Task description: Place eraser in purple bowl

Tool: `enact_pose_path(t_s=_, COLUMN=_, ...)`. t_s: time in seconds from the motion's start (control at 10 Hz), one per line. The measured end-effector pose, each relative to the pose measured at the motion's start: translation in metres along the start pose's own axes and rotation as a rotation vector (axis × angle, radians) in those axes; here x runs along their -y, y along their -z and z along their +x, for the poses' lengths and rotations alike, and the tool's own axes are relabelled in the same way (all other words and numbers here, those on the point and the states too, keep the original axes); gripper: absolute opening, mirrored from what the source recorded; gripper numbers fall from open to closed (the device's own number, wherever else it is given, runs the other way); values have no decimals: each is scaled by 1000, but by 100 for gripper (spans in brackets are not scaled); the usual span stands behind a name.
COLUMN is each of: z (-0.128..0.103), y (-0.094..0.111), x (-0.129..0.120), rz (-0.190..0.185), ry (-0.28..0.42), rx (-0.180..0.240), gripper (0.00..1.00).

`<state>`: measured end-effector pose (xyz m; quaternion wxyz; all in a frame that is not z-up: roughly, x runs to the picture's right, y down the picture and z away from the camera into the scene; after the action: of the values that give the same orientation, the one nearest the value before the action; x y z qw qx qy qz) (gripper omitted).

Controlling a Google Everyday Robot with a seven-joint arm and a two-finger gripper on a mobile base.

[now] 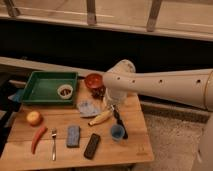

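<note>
Our gripper [113, 104] hangs over the right back part of the bench, just beside the banana [100, 117]. We cannot tell whether it is open or closed, but the eraser is not in it. The eraser [92, 146] lies flat near the front edge, between the sponge [73, 135] and the blue cup [117, 131], touching neither. From the gripper it lies toward the front edge and slightly toward the left edge. Its long axis runs roughly front to back, the far end leaning toward the right edge. The purple bowl is hidden, as our arm [160, 85] covers the far right corner beside the red bowl [93, 80].
</note>
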<state>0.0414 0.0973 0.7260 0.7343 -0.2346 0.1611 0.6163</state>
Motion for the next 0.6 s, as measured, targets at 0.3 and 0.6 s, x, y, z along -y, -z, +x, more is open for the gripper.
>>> enact_pose_path(t_s=0.3, z=5, y=1, x=-13, rz=-17, ry=54, rx=-9, gripper=65)
enact_pose_path(t_s=0.6, z=5, y=0, x=-15, rz=-23, ry=60, rx=-15, gripper=65)
